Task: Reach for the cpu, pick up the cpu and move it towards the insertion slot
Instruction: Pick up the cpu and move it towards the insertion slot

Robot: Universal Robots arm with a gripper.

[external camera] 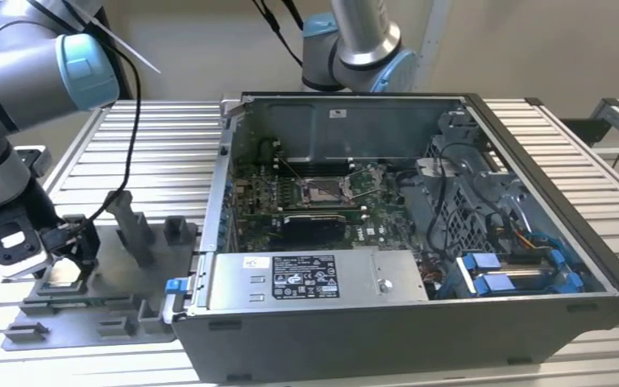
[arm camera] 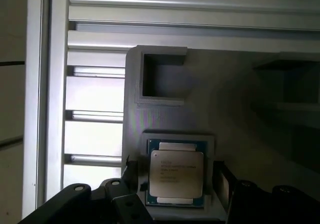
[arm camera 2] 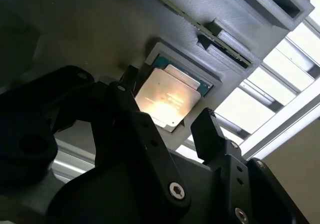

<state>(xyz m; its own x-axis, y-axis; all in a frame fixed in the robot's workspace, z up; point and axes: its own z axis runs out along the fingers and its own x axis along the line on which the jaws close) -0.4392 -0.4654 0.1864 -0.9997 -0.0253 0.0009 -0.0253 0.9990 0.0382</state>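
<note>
Fingers [arm camera 2: 210, 131] open?
Yes, wide, one each side of the cpu [arm camera: 176, 173]. It lies in its grey holder [arm camera: 177, 135], well apart from the insertion slot [external camera: 322, 190].
Best grab?
Straight down, squeeze both edges evenly, I think.

silvery cpu [arm camera: 176, 172], grey fixture [arm camera: 235, 114], green board [external camera: 383, 228]

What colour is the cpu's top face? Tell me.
The cpu is pale silvery-grey; first wrist view shows it best.

cpu [arm camera: 176, 173] in fixture [arm camera: 240, 109], insertion slot [external camera: 321, 190] in case [external camera: 396, 330]
</note>
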